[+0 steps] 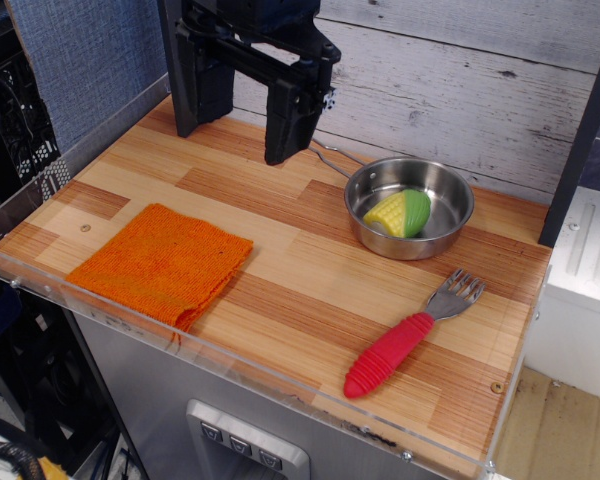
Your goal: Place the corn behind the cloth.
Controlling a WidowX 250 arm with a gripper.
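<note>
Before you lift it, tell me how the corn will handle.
The corn looks like smooth moulded plastic, so probably light and rigid. Its rounded cob shape may roll or slip between fingers. Lying in the shallow metal bowl, it likely needs a top-down grasp.

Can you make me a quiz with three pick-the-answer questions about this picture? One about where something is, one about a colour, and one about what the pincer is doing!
1. Where is the corn?
A. on the cloth
B. in the pan
C. beside the fork

2. What colour is the fork's handle?
A. red
B. blue
C. green

3. What is the pincer holding?
A. the corn
B. the fork
C. nothing

Answers:
1. B, the corn lies inside the metal pan, apart from the orange cloth.
2. A, the fork has a red ribbed handle and a metal head.
3. C, the pincer hangs above the table to the left of the pan, with nothing between its fingers.
</note>
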